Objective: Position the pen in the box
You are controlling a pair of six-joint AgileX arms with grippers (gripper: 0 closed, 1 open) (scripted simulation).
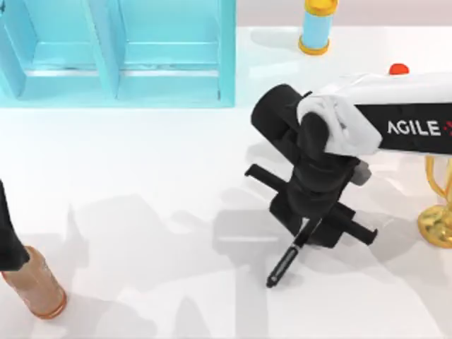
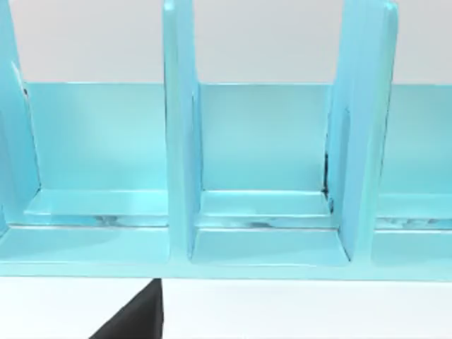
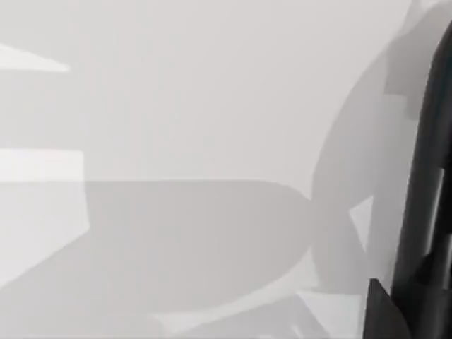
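Right of centre on the white counter (image 1: 141, 183), seen from the top view, the right gripper (image 1: 311, 229) is held low over the surface, its black wrist pointing downward from the white AgileX arm that enters from the right edge. The pen (image 1: 287, 260) is seen projecting from under the gripper, slanting toward the near-left, its tip close to or touching the counter; the upper half is hidden by the gripper body. The gripper appears pressed together on the pen, though the contact itself is covered. In the right wrist view a dark slim shaft, likely the pen (image 3: 424, 176), is recorded along one edge against bare counter (image 3: 176, 141) with shadows. The cyan box (image 1: 169, 63) is noted at the far-left of the counter, well apart from the pen; its dividers and compartments are recorded in the left wrist view (image 2: 261, 212). The left arm is parked at the left edge, near an orange-brown bottle (image 1: 39, 286). A blue bottle with yellow trim (image 1: 316, 28) stands at the far edge, and a gold object (image 1: 438, 212) at the right edge.
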